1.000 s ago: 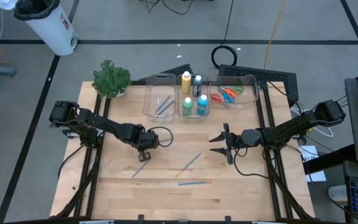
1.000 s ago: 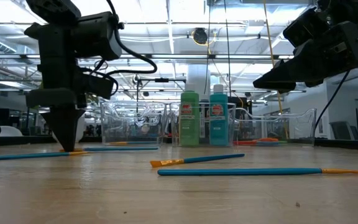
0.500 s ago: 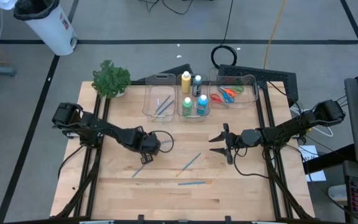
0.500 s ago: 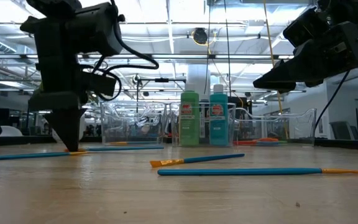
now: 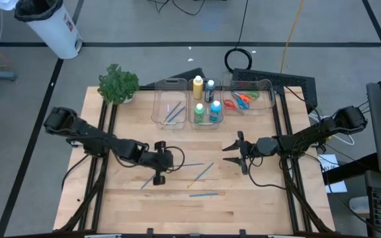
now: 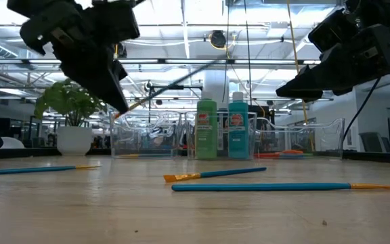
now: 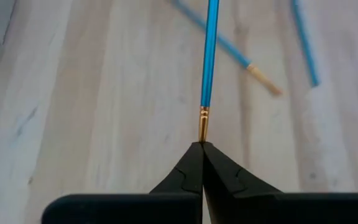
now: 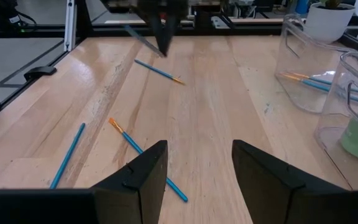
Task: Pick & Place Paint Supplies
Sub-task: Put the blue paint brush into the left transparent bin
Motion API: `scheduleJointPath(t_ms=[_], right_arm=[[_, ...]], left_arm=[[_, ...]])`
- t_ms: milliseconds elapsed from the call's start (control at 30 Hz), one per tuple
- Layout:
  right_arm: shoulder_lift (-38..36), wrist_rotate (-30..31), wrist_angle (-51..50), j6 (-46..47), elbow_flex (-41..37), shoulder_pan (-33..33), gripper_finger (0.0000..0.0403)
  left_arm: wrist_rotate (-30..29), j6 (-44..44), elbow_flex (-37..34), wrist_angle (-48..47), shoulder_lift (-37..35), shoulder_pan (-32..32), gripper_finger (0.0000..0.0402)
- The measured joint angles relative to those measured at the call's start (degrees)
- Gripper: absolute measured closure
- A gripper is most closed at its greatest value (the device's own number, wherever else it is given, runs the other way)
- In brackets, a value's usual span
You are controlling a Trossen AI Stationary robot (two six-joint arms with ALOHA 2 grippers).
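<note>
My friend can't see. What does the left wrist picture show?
The left pincer, shut, grips a thin blue paintbrush by its orange tip end, above the wooden table. Two more blue paintbrushes lie on the wood beyond.

You see a wooden table (image 5: 124, 205). On it, at the far edge, stand a plant (image 5: 118, 84) at the left and three clear bins (image 5: 213, 99). Three blue paintbrushes (image 5: 204, 195) lie in the middle, near the front.

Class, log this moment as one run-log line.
left pincer: shut on paintbrush, lifted off table | right pincer: open, waiting
</note>
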Motion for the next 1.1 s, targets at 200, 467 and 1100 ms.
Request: scheduleJointPath(t_ms=[200,467,1100], right_arm=[[0.0,0.0,-0.38,0.02,0.0,0.0,0.0232],[0.0,0.0,-0.38,0.02,0.0,0.02,0.0232],[0.0,0.01,-0.4,-0.11,0.0,0.01,0.0232]], left_arm=[[2.69,4.7,-6.38,15.94,-1.17,-0.17,0.0401],[5.11,5.68,-17.18,42.15,-1.2,1.63,0.0401],[23.54,7.15,-20.34,72.02,-1.28,-4.01,0.0401]])
